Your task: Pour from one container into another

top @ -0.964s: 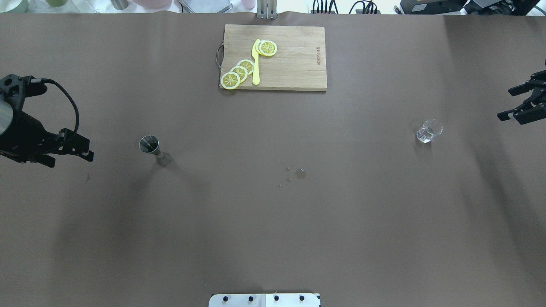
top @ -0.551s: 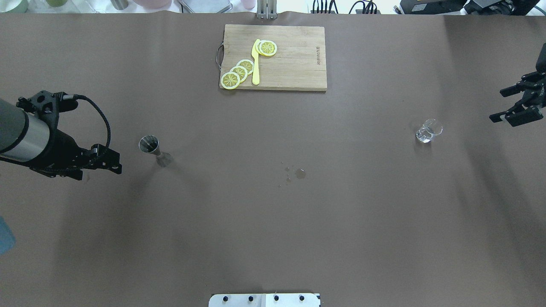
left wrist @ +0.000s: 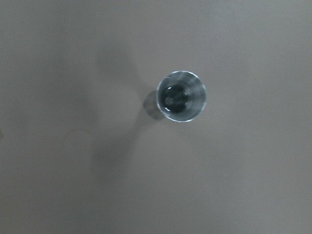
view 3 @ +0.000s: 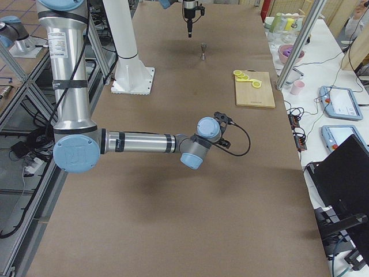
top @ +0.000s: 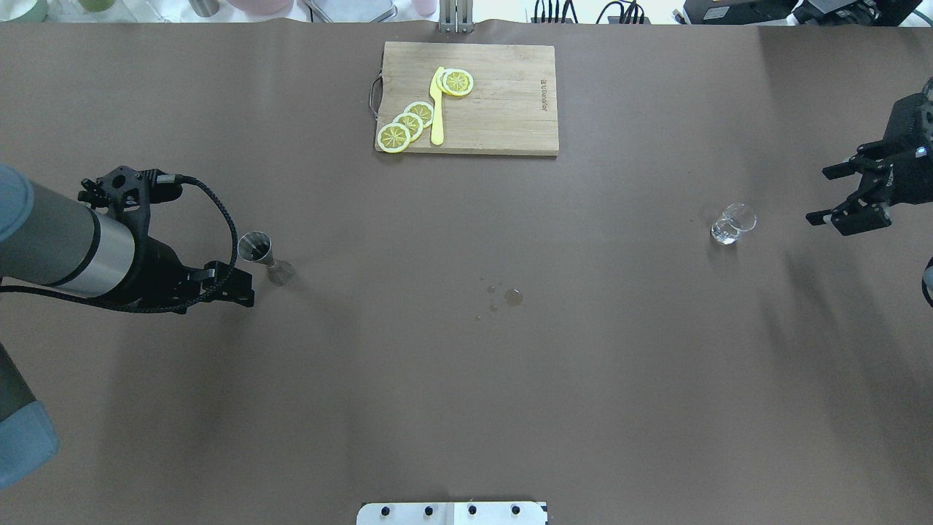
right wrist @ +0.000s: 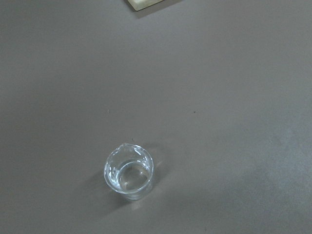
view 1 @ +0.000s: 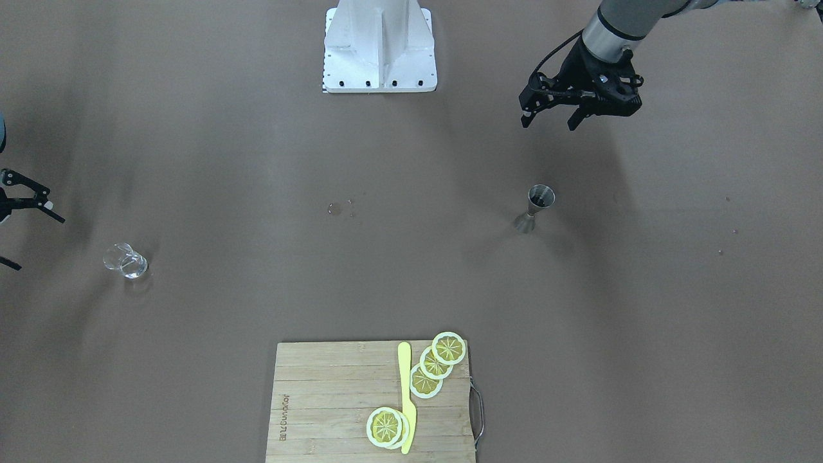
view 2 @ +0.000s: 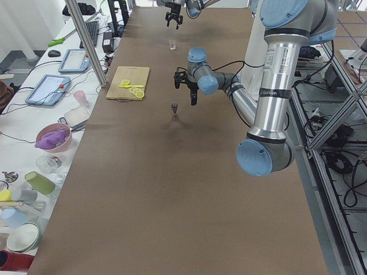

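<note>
Left gripper [top: 244,288]: fingers spread, nothing held, hovering just near-side of upright steel jigger [top: 255,248], table's left. Right gripper [top: 820,195] spread, empty, right of glass beaker [top: 732,223]. Judgement: centre jaws on jigger's narrow waist, close gently, keep level.

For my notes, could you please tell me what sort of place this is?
Probably a robotics lab: a left arm and right arm at a table, tablets alongside, a jigger and board laid out.
</note>
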{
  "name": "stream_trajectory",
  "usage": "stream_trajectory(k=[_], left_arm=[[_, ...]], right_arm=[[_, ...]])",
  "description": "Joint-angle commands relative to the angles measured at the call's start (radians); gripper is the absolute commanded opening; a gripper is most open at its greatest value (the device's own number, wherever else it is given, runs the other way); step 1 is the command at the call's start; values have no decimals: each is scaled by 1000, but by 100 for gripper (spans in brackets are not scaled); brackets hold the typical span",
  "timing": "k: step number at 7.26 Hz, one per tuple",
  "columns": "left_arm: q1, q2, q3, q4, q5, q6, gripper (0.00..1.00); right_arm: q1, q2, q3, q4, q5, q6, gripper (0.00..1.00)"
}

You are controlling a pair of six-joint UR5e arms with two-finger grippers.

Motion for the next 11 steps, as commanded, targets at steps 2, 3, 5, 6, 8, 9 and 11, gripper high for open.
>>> stream_trajectory(k=[2, 3, 5, 6, 8, 9, 11], left_arm=[[18, -36, -22, 0, 51, -11, 98], [33, -36, -19, -3, 111, -9, 98], [147, -40, -25, -2, 331, -12, 98], [201, -46, -48, -2, 437, -12, 98], [347, -5, -76, -46, 589, -101, 98], [431, 36, -85, -92, 725, -114, 98], [540, 91, -76, -127, 983, -108, 98]], right_arm=[[-31, 3, -71, 156, -4, 103, 99], [-38, 30, -128, 233, -6, 140, 99], [-40, 46, -144, 239, 6, 129, 99], [-40, 48, -127, 239, 8, 138, 100], [-40, 46, -89, 253, 83, 122, 100], [-40, 52, -75, 278, 85, 120, 100], [-39, 40, -78, 292, 143, 62, 100]])
